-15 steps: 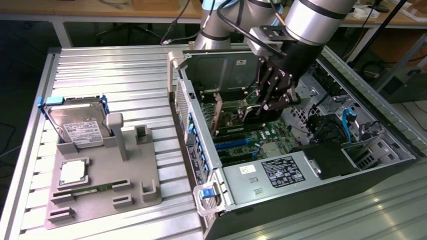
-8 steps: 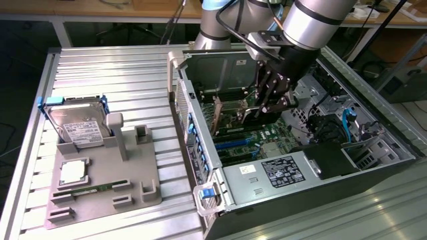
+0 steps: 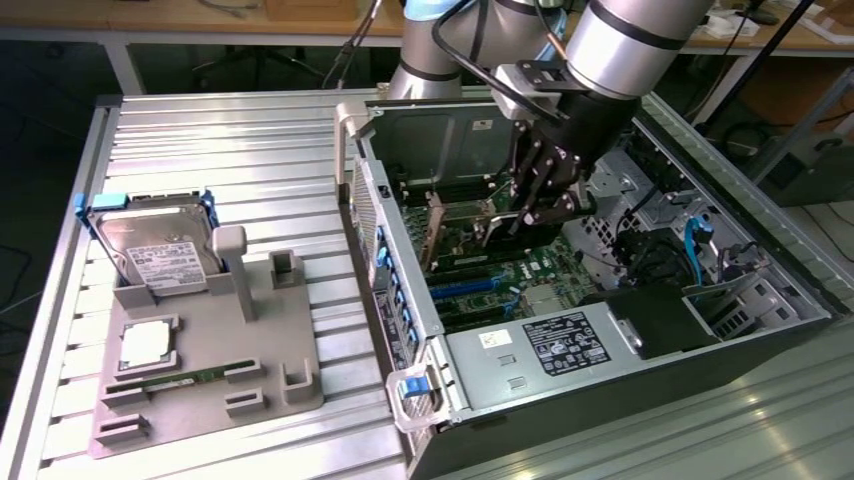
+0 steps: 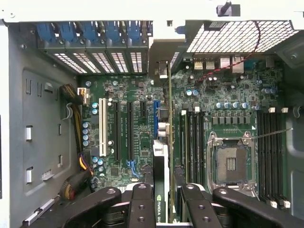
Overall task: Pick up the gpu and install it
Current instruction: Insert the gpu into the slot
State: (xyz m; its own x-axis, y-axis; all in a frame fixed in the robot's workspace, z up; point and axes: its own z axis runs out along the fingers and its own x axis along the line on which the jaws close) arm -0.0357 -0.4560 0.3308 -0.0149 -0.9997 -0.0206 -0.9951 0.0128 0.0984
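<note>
My gripper [image 3: 545,200] is inside the open computer case [image 3: 400,300], shut on the gpu [image 3: 461,228]. The gpu is a green card with a black fan and a silver end bracket. It hangs upright below the black fingers [image 3: 534,170], over the motherboard [image 3: 534,270]. In the wrist view the gpu [image 4: 164,142] shows edge-on between the two finger pairs of the gripper [image 4: 165,209]. It stands just beside the blue expansion slot [image 4: 155,116] on the motherboard [image 4: 128,95], its bracket end toward the case's rear slot covers [image 4: 95,61]. Whether it touches a slot I cannot tell.
On the exterior view's left, a grey fixture [image 3: 214,370] holds a silver hard drive [image 3: 160,250], a CPU chip [image 3: 144,345] and a memory stick [image 3: 180,378]. Inside the case are the power supply [image 3: 561,345], an open CPU socket [image 4: 231,164] and cable bundles [image 4: 76,109].
</note>
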